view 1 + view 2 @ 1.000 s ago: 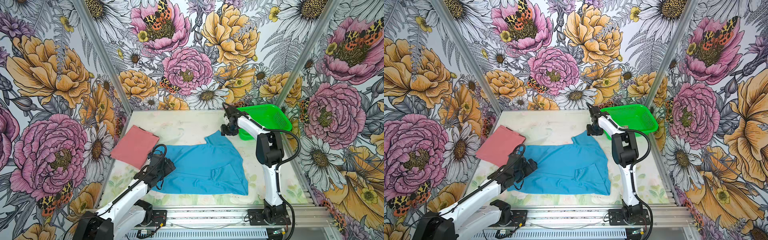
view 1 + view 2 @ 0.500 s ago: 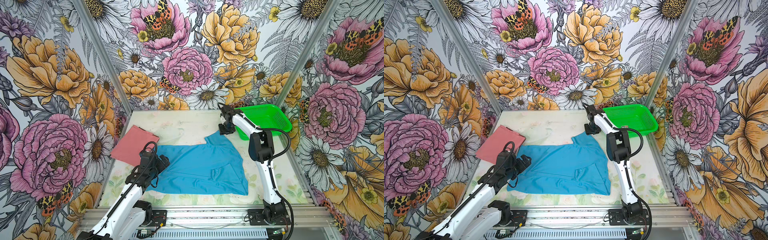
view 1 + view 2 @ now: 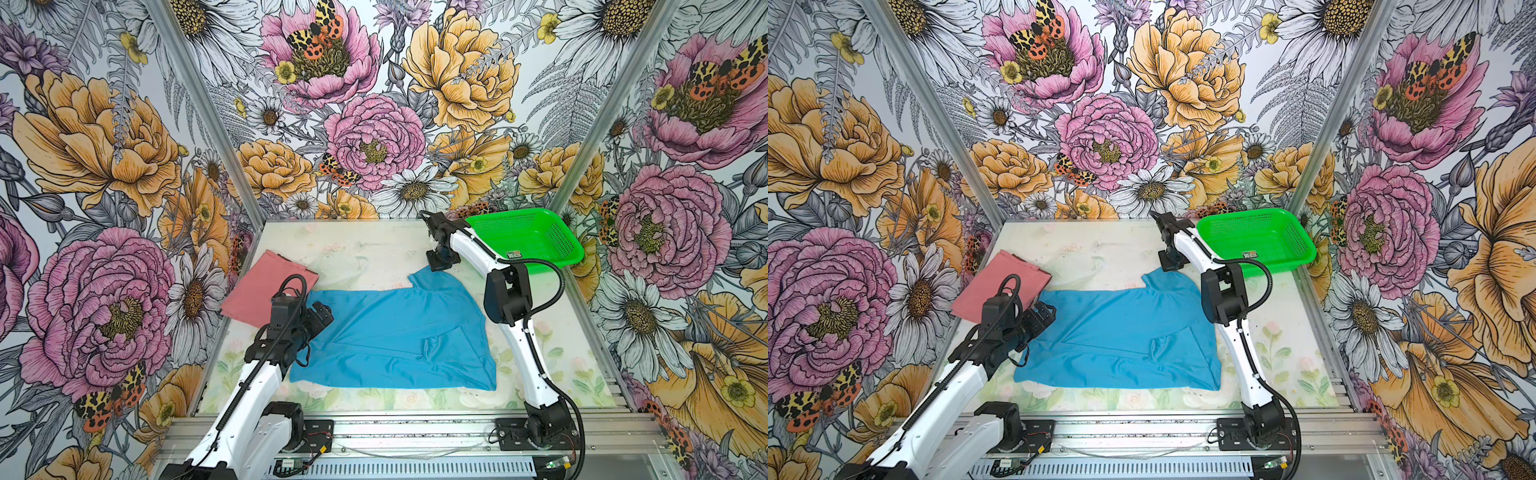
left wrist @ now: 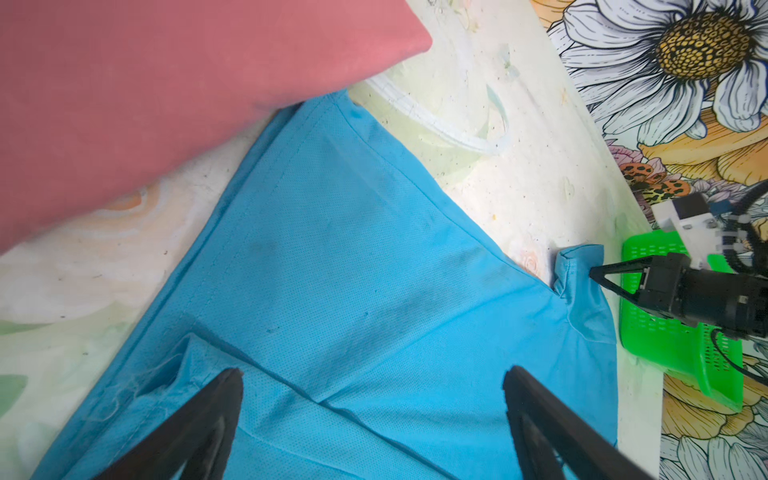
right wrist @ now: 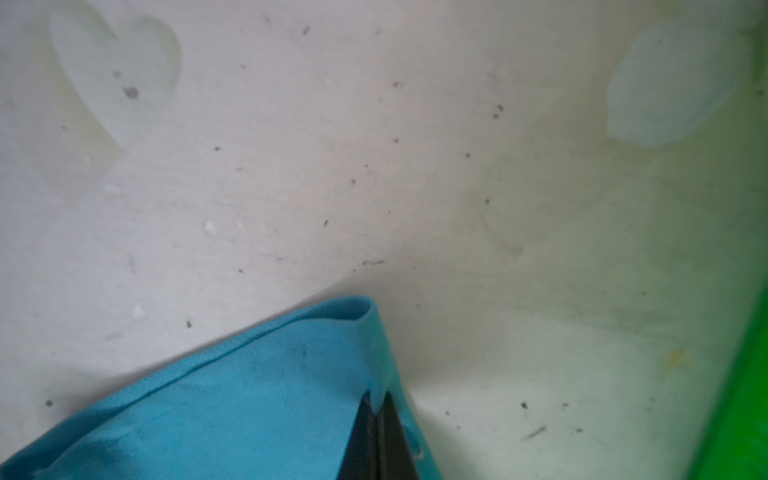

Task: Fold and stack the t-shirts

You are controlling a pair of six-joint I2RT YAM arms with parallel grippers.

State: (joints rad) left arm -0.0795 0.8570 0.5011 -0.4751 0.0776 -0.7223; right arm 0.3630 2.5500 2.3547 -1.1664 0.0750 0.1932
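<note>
At center-right, the outstretched right gripper pinches the blue shirt's upper-right tip; the left gripper hovers, jaws apart, above its left edge. Upper right, the basket shows a label inside. Spread flat, the blue shirt runs left-right; the folded pink shirt touches its upper-left corner.

Matt cloth blue shirt, plastic basket
</note>
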